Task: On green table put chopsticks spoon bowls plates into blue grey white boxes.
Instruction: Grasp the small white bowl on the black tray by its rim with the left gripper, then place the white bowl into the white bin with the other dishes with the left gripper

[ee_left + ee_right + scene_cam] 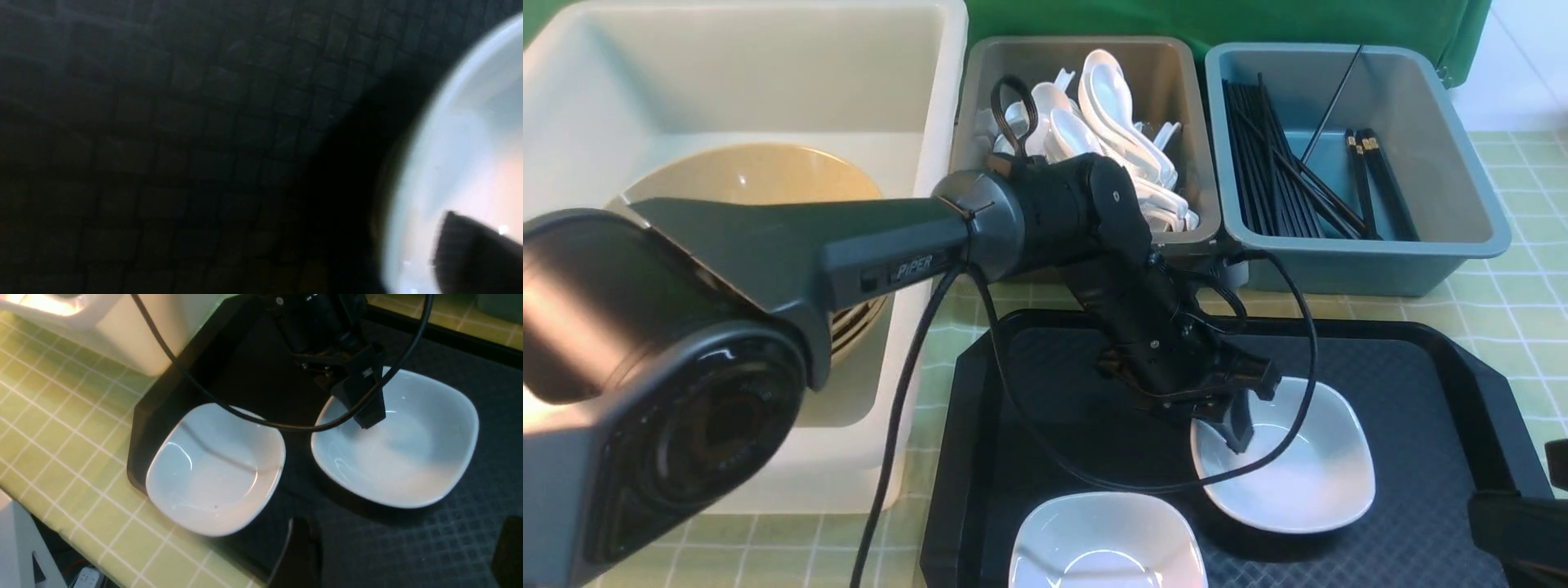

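Our right gripper nearest, fingers wide apart, nothing between. Near bowl sits on black tray. Left gripper straddles far bowl rim, we can't tell if clamped. Slick thin rim, so bowl could slip mid-lift, drop short of white box.
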